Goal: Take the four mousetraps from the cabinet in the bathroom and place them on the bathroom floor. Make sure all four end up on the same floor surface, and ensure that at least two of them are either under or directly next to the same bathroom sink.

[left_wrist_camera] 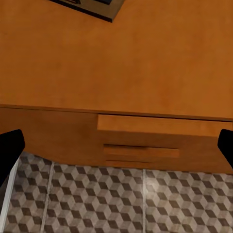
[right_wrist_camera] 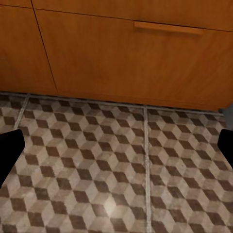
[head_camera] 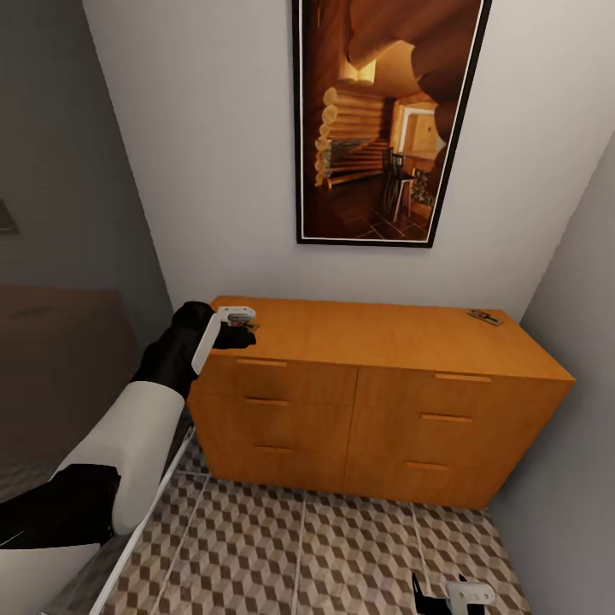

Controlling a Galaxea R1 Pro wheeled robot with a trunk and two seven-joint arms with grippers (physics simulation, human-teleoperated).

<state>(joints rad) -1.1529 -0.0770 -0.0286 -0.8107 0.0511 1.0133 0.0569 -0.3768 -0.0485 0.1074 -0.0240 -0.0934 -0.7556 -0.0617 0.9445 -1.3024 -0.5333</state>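
**Cabinet top, left gripper at its corner**

Cabinet (head_camera: 376, 401) across the middle of the head view: low, wide, orange-brown, with drawer fronts and slim bar handles, set against a pale wall. Framed picture (head_camera: 389, 120) of a log interior hanging above, upper centre of the frame. Cube-patterned floor (head_camera: 307, 555) along the bottom.

Left arm reaching in from the lower left, black forearm and white sleeve. Left gripper (head_camera: 239, 329) at the cabinet's near left corner, over the top surface. Small dark item (head_camera: 253, 325) just beside the fingertips on the top there, too small to tell clearly; likely a mousetrap. Cannot tell from the head view whether touched or held.

Second mousetrap (head_camera: 484, 317) at the far right of the cabinet top, upper right of that surface, lying flat near the back edge, well apart from the left gripper.

Left wrist view: cabinet top in the upper half, drawer fronts below, floor along the bottom. Black fingertips (left_wrist_camera: 10, 150) at the far left and right edges, spread wide, nothing between. Corner of a flat dark-edged thing (left_wrist_camera: 104, 9) at the top edge, apart from the fingers.

Right gripper (head_camera: 457, 594) at the bottom right of the head view, well above the floor. Right wrist view: fingertips (right_wrist_camera: 9, 150) at both side edges, wide apart, only floor tiles and cabinet front between.
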